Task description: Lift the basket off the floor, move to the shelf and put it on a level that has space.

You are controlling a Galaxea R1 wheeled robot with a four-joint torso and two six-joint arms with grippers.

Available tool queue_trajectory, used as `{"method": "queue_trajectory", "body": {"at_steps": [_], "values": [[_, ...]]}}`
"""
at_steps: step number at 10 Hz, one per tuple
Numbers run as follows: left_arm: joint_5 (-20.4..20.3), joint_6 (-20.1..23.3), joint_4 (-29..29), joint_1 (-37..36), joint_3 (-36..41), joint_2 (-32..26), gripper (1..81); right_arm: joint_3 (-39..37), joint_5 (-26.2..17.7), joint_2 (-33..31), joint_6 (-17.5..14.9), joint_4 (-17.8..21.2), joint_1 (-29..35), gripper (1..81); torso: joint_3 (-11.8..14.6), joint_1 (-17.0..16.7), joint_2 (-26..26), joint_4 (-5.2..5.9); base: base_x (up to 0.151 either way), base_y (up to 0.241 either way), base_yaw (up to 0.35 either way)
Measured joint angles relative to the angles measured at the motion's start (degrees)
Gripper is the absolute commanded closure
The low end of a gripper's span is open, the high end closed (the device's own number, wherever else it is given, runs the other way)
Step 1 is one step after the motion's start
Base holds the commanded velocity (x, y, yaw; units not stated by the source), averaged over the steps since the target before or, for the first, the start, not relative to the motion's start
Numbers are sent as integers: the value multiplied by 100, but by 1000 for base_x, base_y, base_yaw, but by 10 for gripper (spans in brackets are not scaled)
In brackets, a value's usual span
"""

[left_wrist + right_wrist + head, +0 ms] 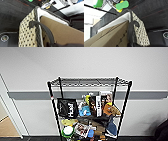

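Note:
The cream woven basket (26, 32) with a dark grey rim hangs above the dark carpet floor (11, 15). A brown cardboard box (62, 32) stands inside it. One dark handle (46, 30) runs into my left gripper (52, 44), which is shut on it. The other handle (129, 31) of the basket (140, 31) runs into my right gripper (134, 44), also shut. Straight ahead stands the black wire shelf (53, 109). Its top level (87, 81) is a bare grid.
The lower tiers are crowded: a black bag (67, 107), boxes, a green-lidded tub (67, 132). A green sponge (122, 5) shows on the rack beyond the basket. My base (161, 35) lies below the basket. Wooden flooring (6, 127) lies left; a dark object (162, 132) sits right.

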Motion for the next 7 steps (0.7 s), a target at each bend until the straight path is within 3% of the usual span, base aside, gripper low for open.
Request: {"method": "queue_trajectory", "body": {"at_steps": [7], "values": [[2,0,1,0,-26,2,811,0,-2,5,0,-2,24,811,0,0,0,0,106,0,0]]}}
